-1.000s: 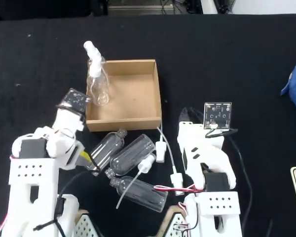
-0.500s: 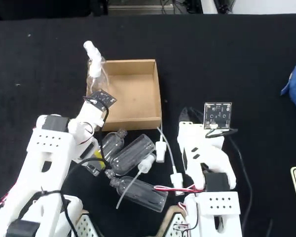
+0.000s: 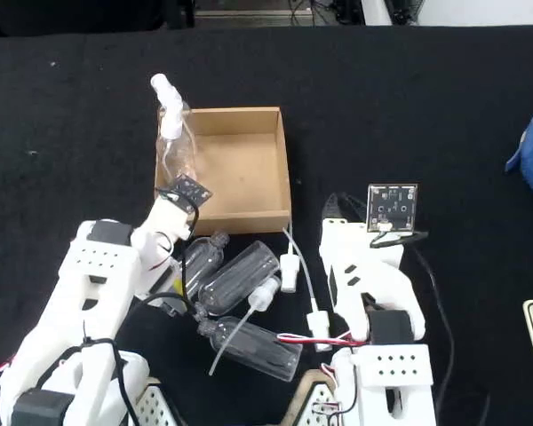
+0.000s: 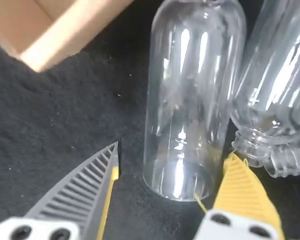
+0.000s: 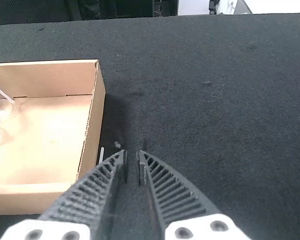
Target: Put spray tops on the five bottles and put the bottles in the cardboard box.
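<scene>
Evidently the step in hand is the pick-up of an uncapped bottle. The left gripper (image 4: pixel 174 152) is open and empty, its jaws standing either side of the base of a clear bottle (image 4: pixel 190 95) that lies on the black worktop (image 3: pixel 409 106) just at 6 o'clock of the cardboard box (image 3: pixel 249 169). A second bottle (image 4: pixel 270 75) lies touching it at its 4 o'clock, and a third bottle (image 3: pixel 253 344) lies farther toward 5 o'clock, near the arm bases. Two capped bottles (image 3: pixel 175 142) already stand in the box's 10 o'clock corner.

Three loose spray tops (image 3: pixel 289 266) lie with their dip tubes at 3 to 5 o'clock of the lying bottles. The right gripper (image 5: pixel 132 156) rests at 4 o'clock of the box, jaws drawn almost together with nothing between them.

Judging from this, the task is early: two bottles done, the rest waiting. The next move calls for closing squarely on the round, slippery base without nudging the second bottle, then lifting the neck clear so that a spray top can be fitted.
</scene>
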